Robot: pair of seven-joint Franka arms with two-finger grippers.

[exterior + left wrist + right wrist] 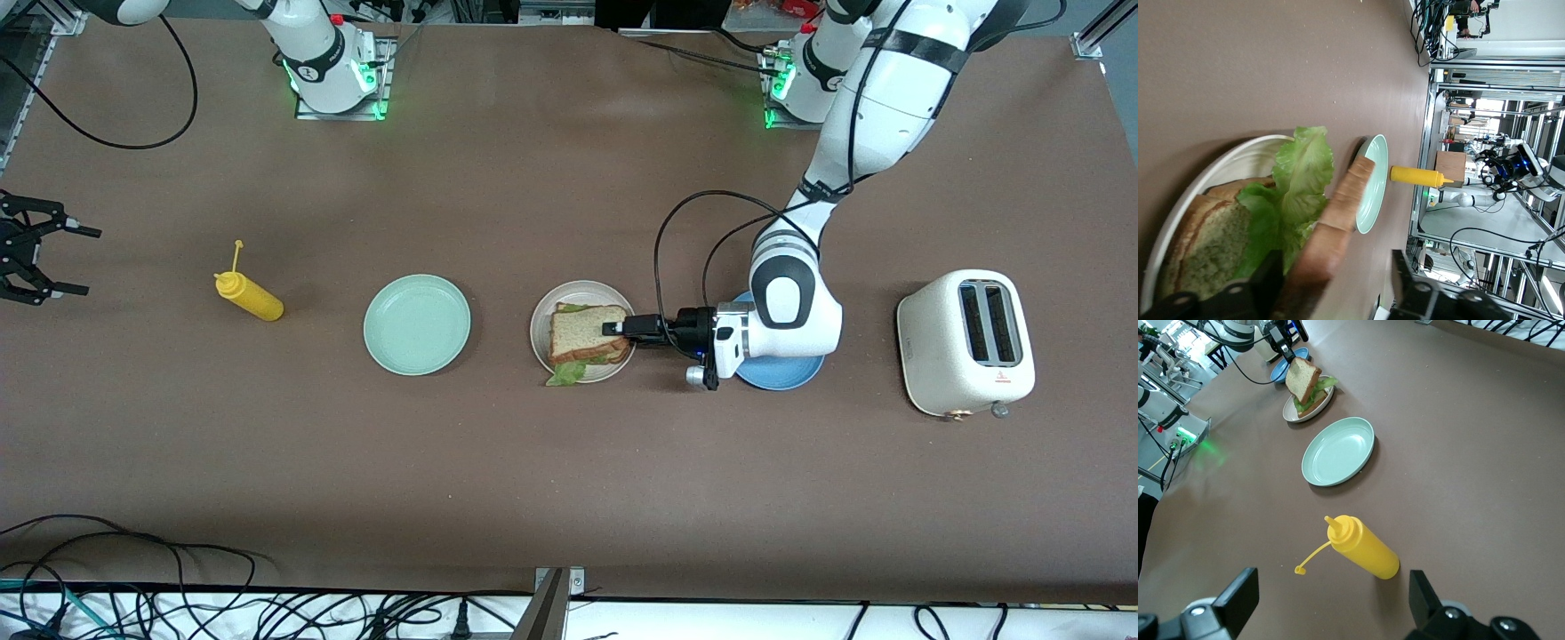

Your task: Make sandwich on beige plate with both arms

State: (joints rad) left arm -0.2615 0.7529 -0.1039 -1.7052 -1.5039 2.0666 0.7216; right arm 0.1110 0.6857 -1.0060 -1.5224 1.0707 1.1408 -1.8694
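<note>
The beige plate (pixel 542 322) lies mid-table and carries the sandwich (pixel 585 332): a lower bread slice (pixel 1208 240), a ruffled lettuce leaf (pixel 1295 183) that sticks out over the rim, and a top slice (pixel 1341 213). The top slice leans tilted, its edge toward the left arm raised. My left gripper (pixel 616 330) reaches level over that edge of the plate. Its jaws stand open (pixel 1338 267), with the raised slice resting against one finger (pixel 1265 283). My right gripper (pixel 89 261) waits open at the right arm's end of the table, nothing between its fingers (pixel 1331 587).
A mint-green plate (pixel 417 324) lies beside the beige one, toward the right arm's end. A yellow squeeze bottle (pixel 251 297) lies on its side past it. A blue plate (pixel 782 373) sits under the left wrist, and a white toaster (pixel 966 342) stands at the left arm's end.
</note>
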